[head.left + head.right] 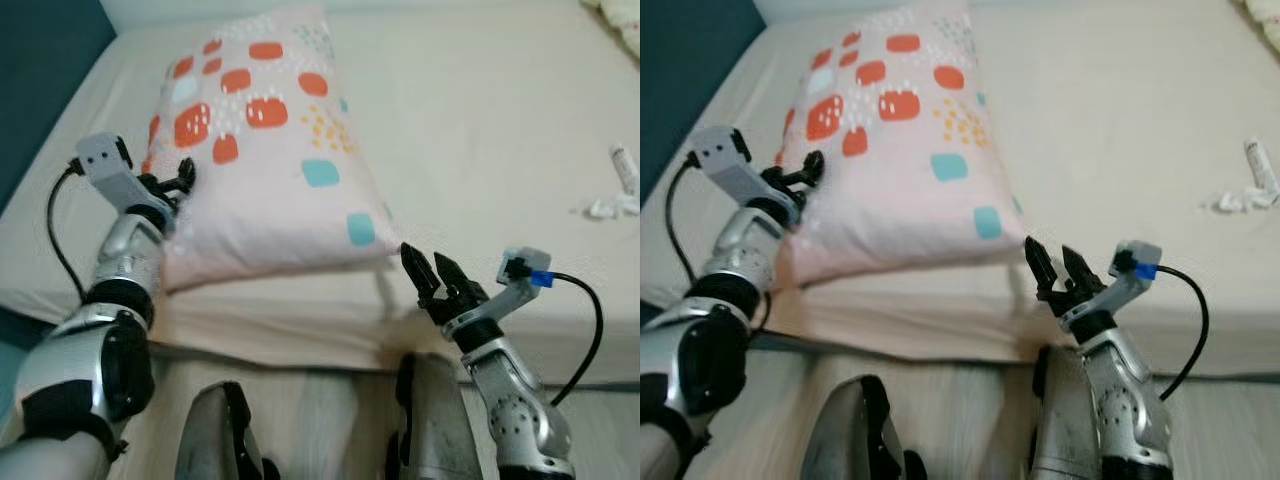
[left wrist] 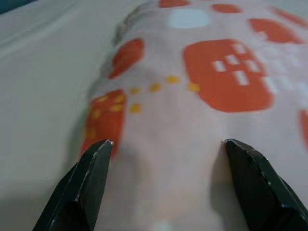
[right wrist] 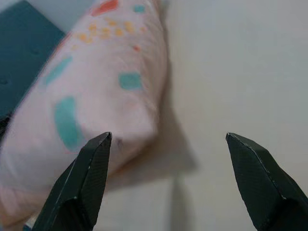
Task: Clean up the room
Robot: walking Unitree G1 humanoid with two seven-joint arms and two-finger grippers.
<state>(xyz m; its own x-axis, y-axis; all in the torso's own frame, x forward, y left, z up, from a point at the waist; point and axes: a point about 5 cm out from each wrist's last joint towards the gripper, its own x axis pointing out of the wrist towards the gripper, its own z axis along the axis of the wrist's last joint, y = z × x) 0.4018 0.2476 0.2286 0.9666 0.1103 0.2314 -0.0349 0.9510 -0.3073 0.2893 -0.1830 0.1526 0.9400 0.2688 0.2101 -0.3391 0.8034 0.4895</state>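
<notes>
A pale pink pillow [image 1: 265,150] with orange, teal and yellow patches lies on the beige bed [image 1: 480,130], its near end by the bed's front edge. My left gripper [image 1: 178,182] stands open at the pillow's left side, fingers spread against the fabric [image 2: 192,120]. Near the pillow's front right corner [image 3: 96,120], my right gripper [image 1: 432,272] hangs open just off the bed's edge, nothing between its fingers.
A small white tube [image 1: 625,165] and crumpled white bits [image 1: 605,208] lie on the bed at the right. A dark teal wall [image 1: 40,70] borders the bed on the left. Light wooden floor [image 1: 320,420] and my own legs are below.
</notes>
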